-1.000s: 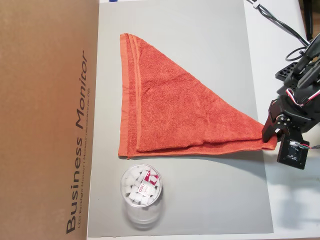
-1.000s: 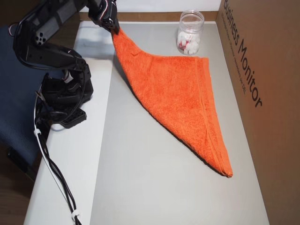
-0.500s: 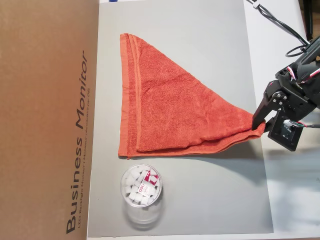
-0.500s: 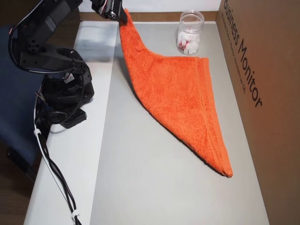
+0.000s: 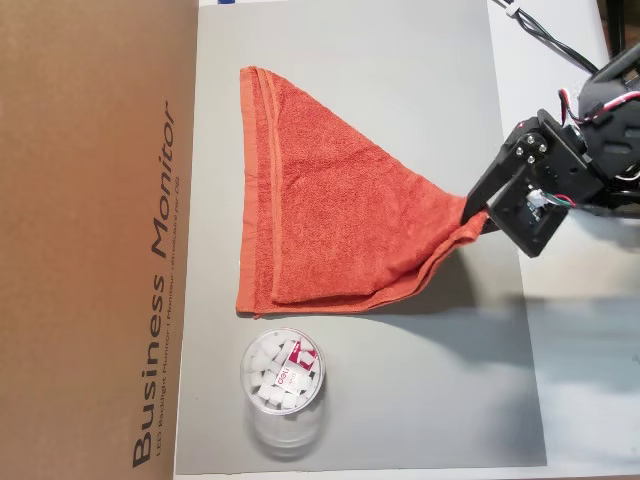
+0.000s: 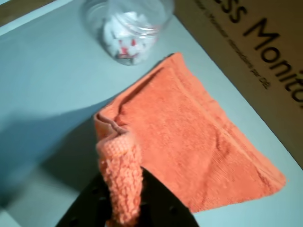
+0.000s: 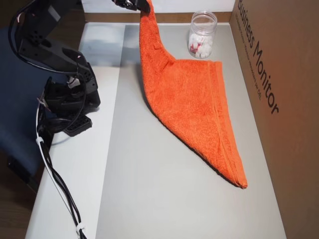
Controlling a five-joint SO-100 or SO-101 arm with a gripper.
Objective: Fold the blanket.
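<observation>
The blanket point(image 5: 330, 215) is an orange-red terry towel folded into a triangle on the grey mat point(image 5: 400, 90). Its woven band runs along the edge nearest the cardboard box. My gripper point(image 5: 476, 212) is shut on the blanket's pointed corner and holds it lifted above the mat. In the other overhead view the blanket point(image 7: 192, 99) rises steeply to my gripper point(image 7: 145, 6) at the top edge. The wrist view shows the pinched corner of the blanket point(image 6: 122, 177) between my dark fingers point(image 6: 161, 203), with the rest spread below.
A clear plastic jar point(image 5: 283, 375) of white pieces stands on the mat near the blanket's lower corner, the same jar point(image 7: 202, 34) and jar point(image 6: 127, 26). A large cardboard box point(image 5: 95, 240) borders the mat. The arm's base point(image 7: 67, 94) and cables point(image 7: 57, 184) sit on the white table.
My gripper has lifted the blanket's corner off the mat and carried it inward over the mat toward the box. The blanket's tip now hangs from the gripper; the jar has not moved.
</observation>
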